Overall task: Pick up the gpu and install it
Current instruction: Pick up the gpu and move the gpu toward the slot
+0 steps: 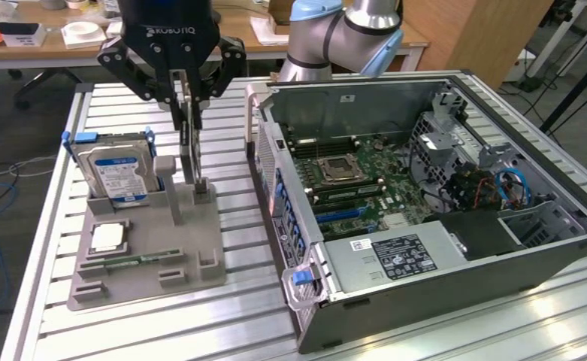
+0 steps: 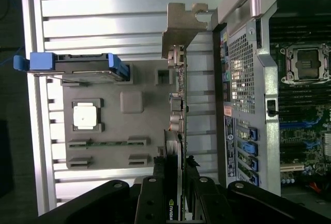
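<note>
The end effector (image 1: pixel 185 113) hangs directly over the grey holder (image 1: pixel 143 278). Its fingers are drawn in narrow and closed on the upper edge of the gpu (image 1: pixel 190 158). The card hangs straight below the grip, standing on edge at the side of the holder that faces the computer case (image 1: pixel 454 301). In the wrist view the gpu (image 2: pixel 178 105) is seen edge-on, a thin line running away from the end effector (image 2: pixel 173 203) to its silver bracket (image 2: pixel 181 27). That line lies parallel to the case wall (image 2: pixel 243 53) beside the holder (image 2: pixel 150 125).

I cannot tell whether the card's lower edge sits in the holder's slot or has cleared it. The fingers hide the part they grip. The hard drive (image 1: pixel 118 173) stands at the holder's far side from the case, apart from the card.
</note>
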Motion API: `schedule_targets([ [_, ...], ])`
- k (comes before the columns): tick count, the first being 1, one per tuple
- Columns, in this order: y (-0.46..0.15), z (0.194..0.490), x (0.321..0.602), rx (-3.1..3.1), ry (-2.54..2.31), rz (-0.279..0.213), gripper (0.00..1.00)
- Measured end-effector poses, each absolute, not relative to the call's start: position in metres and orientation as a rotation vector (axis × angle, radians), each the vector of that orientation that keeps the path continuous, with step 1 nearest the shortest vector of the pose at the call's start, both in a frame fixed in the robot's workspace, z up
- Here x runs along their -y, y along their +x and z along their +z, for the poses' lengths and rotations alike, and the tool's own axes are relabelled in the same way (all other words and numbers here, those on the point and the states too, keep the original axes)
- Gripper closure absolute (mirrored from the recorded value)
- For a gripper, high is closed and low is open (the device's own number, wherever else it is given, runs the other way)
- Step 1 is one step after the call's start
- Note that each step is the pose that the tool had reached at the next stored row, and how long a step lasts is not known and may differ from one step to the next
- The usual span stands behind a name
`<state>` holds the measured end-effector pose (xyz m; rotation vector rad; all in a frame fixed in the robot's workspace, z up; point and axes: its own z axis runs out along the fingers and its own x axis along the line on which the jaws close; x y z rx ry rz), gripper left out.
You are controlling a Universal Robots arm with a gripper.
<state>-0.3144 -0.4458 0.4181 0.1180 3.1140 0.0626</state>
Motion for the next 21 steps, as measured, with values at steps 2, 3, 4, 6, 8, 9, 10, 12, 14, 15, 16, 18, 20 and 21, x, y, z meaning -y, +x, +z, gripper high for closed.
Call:
schedule_targets([
  [2, -0.3144, 0.4190, 0.4458, -3.114, 0.118, 0.063, 0.74],
  [3, -0.3144, 0.4194, 0.4458, -3.114, 0.118, 0.063, 0.74],
  [4, -0.3144, 0.4195, 0.4458, -3.114, 0.118, 0.063, 0.74],
  [6, -0.3144, 0.4203, 0.4458, -3.114, 0.118, 0.063, 0.74],
  [8, -0.3144, 0.4203, 0.4457, -3.114, 0.118, 0.063, 0.74],
  [9, -0.3143, 0.4204, 0.4457, -3.114, 0.118, 0.063, 0.74],
  [10, -0.3143, 0.4204, 0.4458, -3.114, 0.118, 0.063, 0.74],
  [12, -0.3143, 0.4205, 0.4458, -3.114, 0.118, 0.063, 0.74],
  [14, -0.3143, 0.4205, 0.4458, -3.114, 0.118, 0.063, 0.74],
  [15, -0.3142, 0.4205, 0.4458, -3.114, 0.118, 0.063, 0.74],
  [16, -0.3143, 0.4204, 0.4458, -3.114, 0.118, 0.063, 0.74],
  [18, -0.3143, 0.4205, 0.4458, -3.114, 0.118, 0.063, 0.74],
  [20, -0.3142, 0.4205, 0.4458, -3.114, 0.118, 0.063, 0.74],
  [21, -0.3136, 0.4206, 0.4458, -3.114, 0.118, 0.063, 0.74],
])
